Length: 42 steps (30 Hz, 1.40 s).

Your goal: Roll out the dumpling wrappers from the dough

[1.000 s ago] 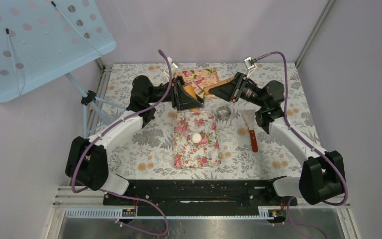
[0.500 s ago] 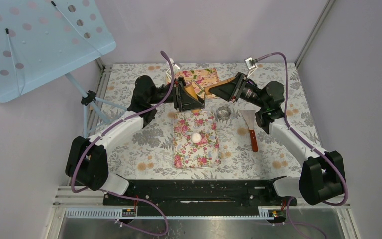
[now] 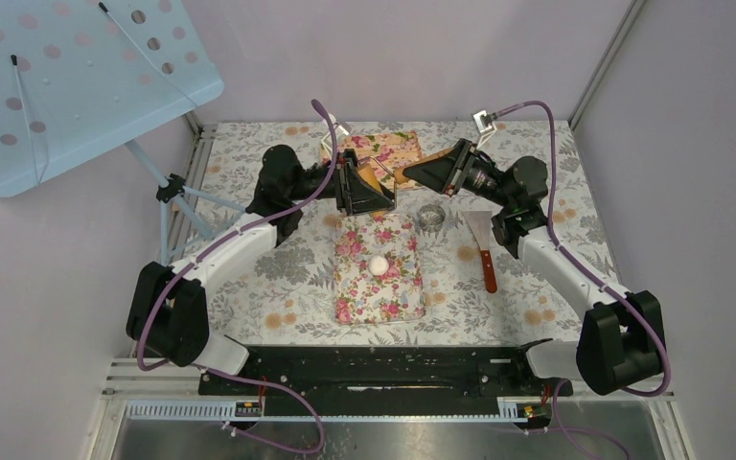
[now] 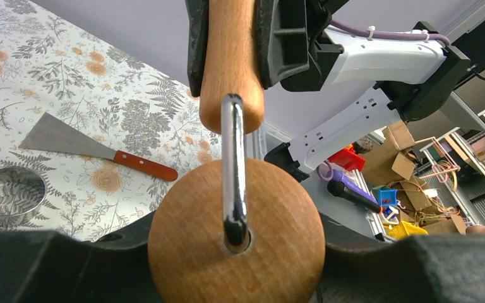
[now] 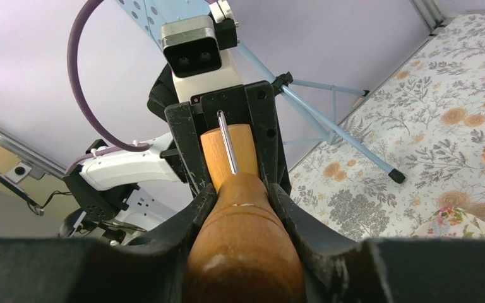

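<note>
Above the far end of the floral mat (image 3: 377,292), both arms meet at a wooden roller (image 3: 384,178) — the left fingers (image 4: 57,265) pinch its round drum, the right fingers (image 5: 132,259) clamp its handle. Lower down, the dough (image 3: 379,264) — a small white ball — sits mid-mat on the table (image 3: 278,278), well apart from the roller.
</note>
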### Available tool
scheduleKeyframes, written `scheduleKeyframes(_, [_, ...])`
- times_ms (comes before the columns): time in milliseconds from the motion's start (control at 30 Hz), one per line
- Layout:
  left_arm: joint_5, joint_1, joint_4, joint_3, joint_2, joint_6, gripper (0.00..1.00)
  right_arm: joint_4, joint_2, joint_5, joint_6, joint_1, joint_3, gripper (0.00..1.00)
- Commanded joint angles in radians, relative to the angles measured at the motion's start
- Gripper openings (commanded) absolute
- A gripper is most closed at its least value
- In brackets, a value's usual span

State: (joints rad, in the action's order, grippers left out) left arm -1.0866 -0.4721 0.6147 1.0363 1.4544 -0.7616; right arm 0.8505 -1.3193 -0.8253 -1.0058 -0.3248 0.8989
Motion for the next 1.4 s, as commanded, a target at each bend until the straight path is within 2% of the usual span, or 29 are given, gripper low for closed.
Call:
scheduleKeyframes(0, [-0.012, -0.022, 0.010, 0.021, -0.003, 0.024, 0.00, 0.066, 0.017, 0.006, -0.009, -0.003, 0.005, 0.29])
scheduleKeyframes(67, [-0.016, -0.022, 0.005, 0.029, -0.001, 0.025, 0.00, 0.077, 0.018, 0.003, -0.008, -0.003, 0.000, 0.12])
scheduleKeyframes(100, [-0.019, -0.022, -0.003, 0.037, 0.000, 0.029, 0.04, 0.077, 0.023, 0.004, -0.002, -0.003, -0.003, 0.01])
scheduleKeyframes(133, [-0.021, -0.021, -0.017, 0.044, 0.000, 0.034, 0.16, 0.074, 0.026, 0.003, 0.004, -0.003, -0.004, 0.00])
scheduleKeyframes(167, [-0.023, -0.017, -0.033, 0.052, 0.000, 0.041, 0.34, 0.068, 0.030, 0.003, 0.015, -0.003, -0.005, 0.00])
scheduleKeyframes(233, [-0.028, -0.007, -0.045, 0.064, 0.000, 0.039, 0.80, 0.036, 0.042, 0.002, 0.051, -0.003, -0.003, 0.00])
scheduleKeyframes(267, [-0.030, 0.003, -0.047, 0.072, -0.001, 0.036, 0.96, 0.012, 0.049, 0.000, 0.075, -0.003, -0.002, 0.00])
scheduleKeyframes(300, [-0.033, 0.015, -0.051, 0.080, -0.005, 0.033, 0.99, -0.026, 0.057, 0.000, 0.104, -0.003, 0.001, 0.00])
scheduleKeyframes(500, [-0.111, 0.190, -0.077, 0.175, -0.033, -0.017, 0.99, -0.398, 0.122, 0.038, 0.419, -0.003, 0.073, 0.00])
scheduleKeyframes(567, [-0.129, 0.259, -0.156, 0.223, -0.046, 0.027, 0.99, -0.545, 0.140, 0.062, 0.544, -0.004, 0.102, 0.00])
scheduleKeyframes(633, [-0.103, 0.322, -0.397, 0.285, -0.056, 0.202, 0.99, -0.654, 0.157, 0.079, 0.655, -0.004, 0.122, 0.00])
scheduleKeyframes(700, [0.036, 0.350, -0.783, 0.364, -0.056, 0.509, 0.99, -0.745, 0.173, 0.104, 0.757, -0.008, 0.137, 0.00])
scheduleKeyframes(733, [0.120, 0.347, -0.920, 0.387, -0.053, 0.637, 0.99, -0.782, 0.177, 0.121, 0.799, -0.011, 0.141, 0.00])
scheduleKeyframes(800, [0.249, 0.342, -1.034, 0.361, -0.040, 0.781, 0.99, -0.840, 0.183, 0.163, 0.900, -0.030, 0.146, 0.00])
scheduleKeyframes(900, [0.429, 0.342, -1.085, 0.274, -0.001, 0.850, 0.99, -0.922, 0.194, 0.251, 1.043, -0.079, 0.135, 0.00])
scheduleKeyframes(1000, [0.528, 0.342, -1.088, 0.215, 0.059, 0.870, 0.99, -0.959, 0.207, 0.293, 1.164, -0.137, 0.118, 0.00])
scheduleKeyframes(1200, [0.580, 0.331, -1.030, 0.177, 0.192, 0.844, 0.99, -1.008, 0.202, 0.341, 1.302, -0.227, 0.089, 0.00])
scheduleKeyframes(1367, [0.638, 0.262, -1.030, 0.159, 0.259, 0.852, 0.99, -1.044, 0.170, 0.390, 1.348, -0.283, 0.080, 0.00])
